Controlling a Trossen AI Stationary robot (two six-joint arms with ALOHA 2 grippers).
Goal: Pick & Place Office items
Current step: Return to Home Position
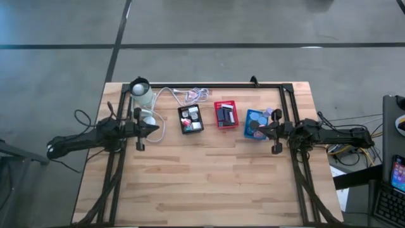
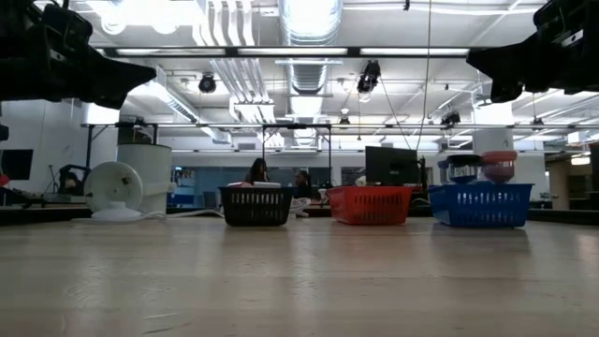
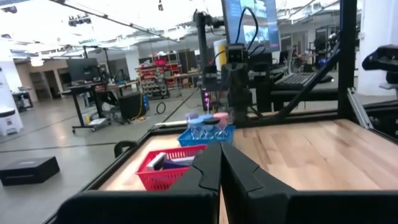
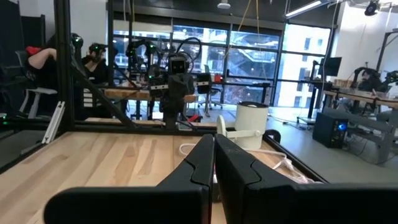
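Sitting in three mesh trays along the table's 12 o'clock side, the office items [image 1: 190, 118] split up thus: white & pink blocks in the black tray [image 1: 179, 120] at 11, dark rectangles in the red tray [image 1: 215, 115] at 12, clear round jars in the blue tray [image 1: 246, 123] at 1. Left gripper [image 3: 219, 165] hangs at the black tray's 9 o'clock, apart from it, fingers pressed together, empty. Right gripper [image 4: 213, 158] hovers at the blue tray's 3 o'clock edge, fingers also together, empty. White cable [image 1: 193, 95] lies beyond the trays.

No legible text, labels or numbers anywhere.
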